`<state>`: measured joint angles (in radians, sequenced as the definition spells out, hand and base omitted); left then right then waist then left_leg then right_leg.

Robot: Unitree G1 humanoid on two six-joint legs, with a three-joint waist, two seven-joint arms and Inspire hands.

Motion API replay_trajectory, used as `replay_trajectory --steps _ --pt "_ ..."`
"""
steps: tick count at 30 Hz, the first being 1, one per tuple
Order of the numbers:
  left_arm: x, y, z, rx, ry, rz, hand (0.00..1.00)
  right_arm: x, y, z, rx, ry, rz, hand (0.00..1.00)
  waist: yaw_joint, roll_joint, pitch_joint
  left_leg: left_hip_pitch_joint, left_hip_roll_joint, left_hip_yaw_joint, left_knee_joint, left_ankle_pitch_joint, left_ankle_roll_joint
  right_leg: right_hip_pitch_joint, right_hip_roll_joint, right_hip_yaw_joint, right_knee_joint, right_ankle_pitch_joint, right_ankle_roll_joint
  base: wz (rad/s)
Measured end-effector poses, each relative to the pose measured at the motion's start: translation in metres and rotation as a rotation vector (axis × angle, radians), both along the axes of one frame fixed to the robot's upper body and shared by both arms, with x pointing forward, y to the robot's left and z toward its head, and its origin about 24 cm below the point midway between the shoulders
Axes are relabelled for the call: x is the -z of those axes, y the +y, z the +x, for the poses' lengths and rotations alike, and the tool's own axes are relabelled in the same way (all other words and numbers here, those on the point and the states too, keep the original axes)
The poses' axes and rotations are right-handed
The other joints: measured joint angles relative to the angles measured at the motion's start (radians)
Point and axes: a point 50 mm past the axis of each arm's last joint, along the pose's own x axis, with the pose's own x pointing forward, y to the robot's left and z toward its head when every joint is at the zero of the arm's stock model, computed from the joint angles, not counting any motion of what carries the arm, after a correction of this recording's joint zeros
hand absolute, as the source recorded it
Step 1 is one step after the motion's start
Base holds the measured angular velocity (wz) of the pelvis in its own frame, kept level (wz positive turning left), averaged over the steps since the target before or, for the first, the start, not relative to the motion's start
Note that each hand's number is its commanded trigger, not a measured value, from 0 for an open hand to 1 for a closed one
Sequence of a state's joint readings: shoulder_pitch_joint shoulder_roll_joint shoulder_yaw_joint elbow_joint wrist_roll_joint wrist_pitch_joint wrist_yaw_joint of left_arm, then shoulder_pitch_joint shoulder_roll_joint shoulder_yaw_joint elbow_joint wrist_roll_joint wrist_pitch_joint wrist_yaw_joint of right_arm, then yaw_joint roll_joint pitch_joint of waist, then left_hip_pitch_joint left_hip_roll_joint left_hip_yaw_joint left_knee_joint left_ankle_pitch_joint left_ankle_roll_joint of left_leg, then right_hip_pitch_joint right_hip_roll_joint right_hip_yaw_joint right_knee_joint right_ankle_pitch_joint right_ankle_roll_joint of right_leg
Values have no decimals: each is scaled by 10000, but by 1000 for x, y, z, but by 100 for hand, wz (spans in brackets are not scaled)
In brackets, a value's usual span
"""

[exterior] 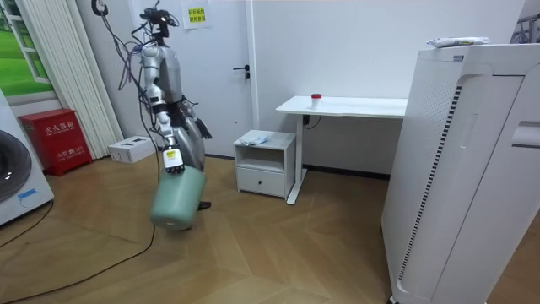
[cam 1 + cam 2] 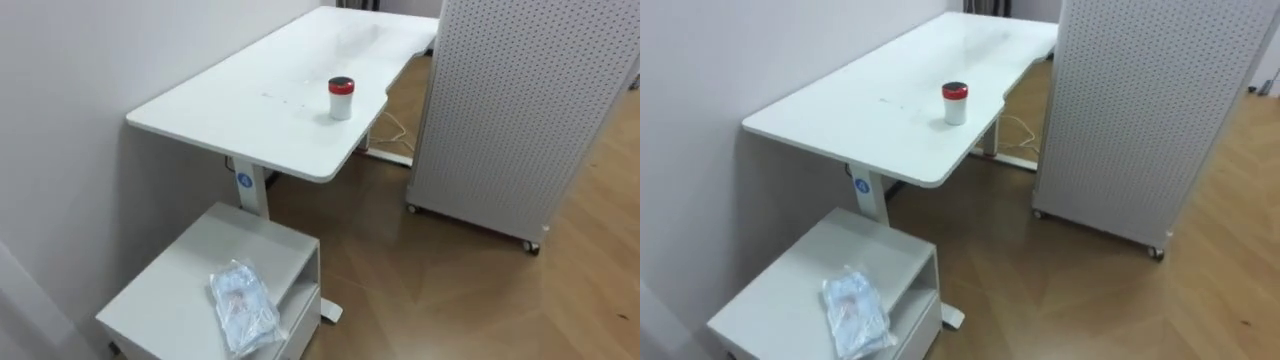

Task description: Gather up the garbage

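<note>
garbage: crumpled clear plastic bag, on low white cabinet, 7 o'clock
right hand: at pale green bin, grip can't tell
left hand: can't tell

Bright, even indoor light, soft all round; daylight at the window on the room view's left. White desk top carries a pale sheen, and the plastic bag shows small glints; dim shadow beneath the desk.
</note>
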<state>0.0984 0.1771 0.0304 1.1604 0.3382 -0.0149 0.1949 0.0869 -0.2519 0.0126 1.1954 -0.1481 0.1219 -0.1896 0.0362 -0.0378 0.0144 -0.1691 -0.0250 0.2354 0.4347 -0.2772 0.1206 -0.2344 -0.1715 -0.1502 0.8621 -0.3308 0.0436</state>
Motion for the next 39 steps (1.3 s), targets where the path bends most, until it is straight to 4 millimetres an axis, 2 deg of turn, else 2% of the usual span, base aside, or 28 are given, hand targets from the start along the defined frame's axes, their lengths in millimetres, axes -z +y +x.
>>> replay_trajectory --steps 1,2,3,4,5,6,8,10,15,18,20,22,24,26,29,30,33,35,36,39 --pt "0 -1 1 24 -50 14 0 0 2 2 108 -133 28 100 -6 8 0 151 59 -49 -194 -8 -47 -220 93 5 -1115 -8 -35 6" --pt "0 -3 2 -6 -114 33 0 1 3 3 279 -328 33 100 -24 22 9 330 123 -133 -342 -37 -128 -261 254 120 -2533 118 -74 13" --pt "1 -4 2 58 -79 56 0 1 5 2 398 -438 44 100 -43 18 4 404 131 -220 -389 -63 -180 -229 315 143 -3257 354 -69 26" --pt "1 -5 2 58 -124 121 0 2 9 -1 753 -649 92 100 -69 -2 -3 486 147 -383 -391 -146 -319 -131 474 184 -4215 1506 45 41" --pt "1 -8 3 36 -231 87 0 4 12 -5 1171 -746 131 100 -81 83 -65 626 289 -561 -431 -216 -430 211 700 85 -4542 1687 -40 35" --pt "1 -8 4 46 -312 82 0 4 13 -5 1303 -840 104 100 -63 139 -73 704 369 -617 -472 -264 -516 368 822 38 -4709 1720 -88 18" --pt "2 -7 -2 -132 -273 210 0 4 15 -5 1437 -1109 82 100 -50 279 -14 949 492 -741 -683 -299 -637 792 1030 -98 -5130 1783 -146 9" --pt "2 -5 -6 -286 -264 510 0 3 13 -4 1624 -1399 71 100 -63 354 -61 1210 540 -780 -997 -270 -736 1027 1141 -178 -5325 1764 -171 10" --pt "2 -1 -22 -453 30 815 0 1 12 6 1978 -2186 302 100 -88 231 -32 1362 635 -837 -1109 -247 -774 1133 1213 -176 -5369 1695 -196 1" --pt "1 2 -16 -676 -210 805 0 -1 13 19 2524 -2875 661 100 -92 140 -16 1264 639 -877 -1076 -258 -790 1086 1197 -162 -5385 1696 -196 1" --pt "-3 4 1 -532 -785 876 0 -4 15 39 2537 -3466 904 100 -149 66 -3 826 598 -1039 -873 -304 -804 803 1166 -187 -5354 1697 -197 14" --pt "-8 5 18 -459 -1498 1079 0 -6 17 48 2509 -3809 1061 100 -109 37 -7 520 582 -1183 -669 -302 -801 652 1161 -175 -5344 1699 -199 22" --pt "-12 5 32 -407 -2166 1286 0 -8 20 61 2410 -4167 1240 100 -60 55 -24 241 577 -1260 -518 -293 -793 421 1155 -184 -5260 1710 -218 12" --pt "-18 4 49 -297 -2824 1486 0 -12 24 78 2188 -4570 1473 100 -59 81 -7 -199 577 -1303 -309 -269 -794 29 1131 -215 -5110 1740 -266 3" --pt "-30 -2 85 -188 -4091 1769 0 -17 31 103 1948 -5099 1655 100 -57 191 68 -1079 556 -1347 302 -266 -794 -799 1085 -290 -4683 1785 -310 11" --pt "-32 -4 90 -187 -4292 1801 0 -18 32 106 1927 -5167 1686 100 -46 206 78 -1216 562 -1347 396 -266 -794 -948 1067 -276 -4577 1783 -311 0" --pt "-42 -16 116 195 -5173 2002 0 -26 40 128 1446 -5663 1836 100 -34 314 212 -1816 585 -1297 672 -259 -778 -1608 1006 -114 -4232 1787 -323 -9" --pt "-50 -27 133 366 -5915 2062 0 -30 44 138 1165 -5945 1906 100 -25 322 237 -2318 530 -1229 854 -220 -713 -2220 925 -2 -3883 1788 -329 -9" --pt "-51 -30 136 376 -6055 2076 0 -30 45 139 1073 -5949 1917 100 -16 317 246 -2398 529 -1182 873 -209 -699 -2332 909 18 -3826 1798 -344 -12" --pt "-58 -35 146 439 -6521 2327 0 -32 53 146 645 -6093 2001 100 -74 352 381 -2821 528 -1104 1092 -201 -687 -2813 829 11 -3530 1810 -384 -6"
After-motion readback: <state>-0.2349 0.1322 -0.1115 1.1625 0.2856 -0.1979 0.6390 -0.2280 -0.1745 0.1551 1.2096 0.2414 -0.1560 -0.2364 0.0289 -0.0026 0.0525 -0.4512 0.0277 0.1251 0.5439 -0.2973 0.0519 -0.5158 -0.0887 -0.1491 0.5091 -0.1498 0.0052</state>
